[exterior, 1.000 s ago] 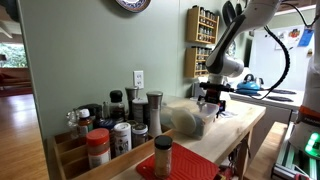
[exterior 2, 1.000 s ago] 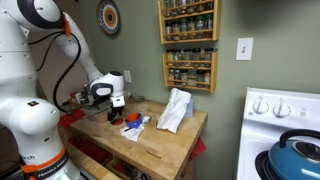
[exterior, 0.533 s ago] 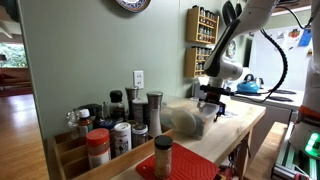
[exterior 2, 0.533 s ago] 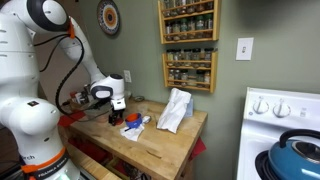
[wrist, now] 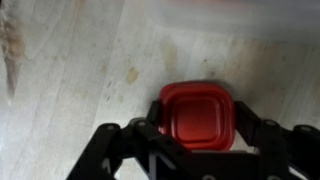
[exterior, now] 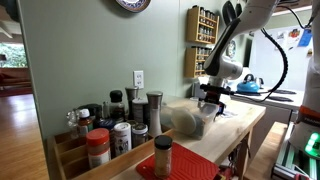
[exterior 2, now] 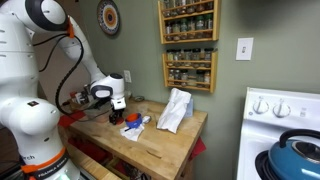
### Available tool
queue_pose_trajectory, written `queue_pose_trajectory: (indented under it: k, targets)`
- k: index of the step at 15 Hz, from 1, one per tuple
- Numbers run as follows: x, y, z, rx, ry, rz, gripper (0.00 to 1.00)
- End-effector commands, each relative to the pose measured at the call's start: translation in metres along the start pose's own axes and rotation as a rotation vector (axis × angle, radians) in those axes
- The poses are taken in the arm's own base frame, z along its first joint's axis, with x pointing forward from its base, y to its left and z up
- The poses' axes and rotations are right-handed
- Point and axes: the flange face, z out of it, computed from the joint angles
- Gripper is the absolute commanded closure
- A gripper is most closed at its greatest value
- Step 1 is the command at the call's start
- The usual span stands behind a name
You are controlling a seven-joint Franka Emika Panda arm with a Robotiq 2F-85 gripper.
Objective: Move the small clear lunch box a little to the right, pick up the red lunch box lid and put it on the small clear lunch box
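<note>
Against a second ago, my arm (exterior 2: 62, 35) is posed slightly differently: its upper links lean a little further over in an exterior view, and my end effector (exterior 2: 118, 105) is nudged slightly down toward the desk (exterior 2: 165, 145). Since the half-second mark I see no shift.

The red lid (wrist: 197, 118) looks smooth, faintly glossy plastic; the worktop (wrist: 70, 90) pale, matt, speckled wood.
</note>
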Motion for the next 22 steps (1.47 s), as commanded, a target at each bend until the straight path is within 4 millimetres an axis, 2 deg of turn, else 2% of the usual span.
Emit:
queue_pose_trajectory:
  k: [1, 4, 8, 11, 14, 16, 18, 20, 22]
  targets:
    - [-0.001, 0.001, -0.01, -0.004, 0.011, -0.012, 0.51]
    - [0.002, -0.002, -0.021, -0.028, 0.037, -0.039, 0.51]
    - [0.005, -0.017, -0.041, -0.09, 0.059, -0.086, 0.51]
    - [-0.002, -0.038, -0.067, -0.098, 0.015, -0.095, 0.51]
    - [0.0, -0.063, -0.102, -0.075, -0.029, -0.058, 0.51]
    - [0.009, -0.081, -0.125, -0.075, -0.02, -0.034, 0.51]
    - [0.024, -0.098, -0.139, -0.082, -0.019, 0.006, 0.51]
    - [0.04, -0.11, -0.146, -0.083, -0.023, 0.041, 0.51]
    - [0.056, -0.117, -0.143, -0.087, -0.025, 0.079, 0.51]
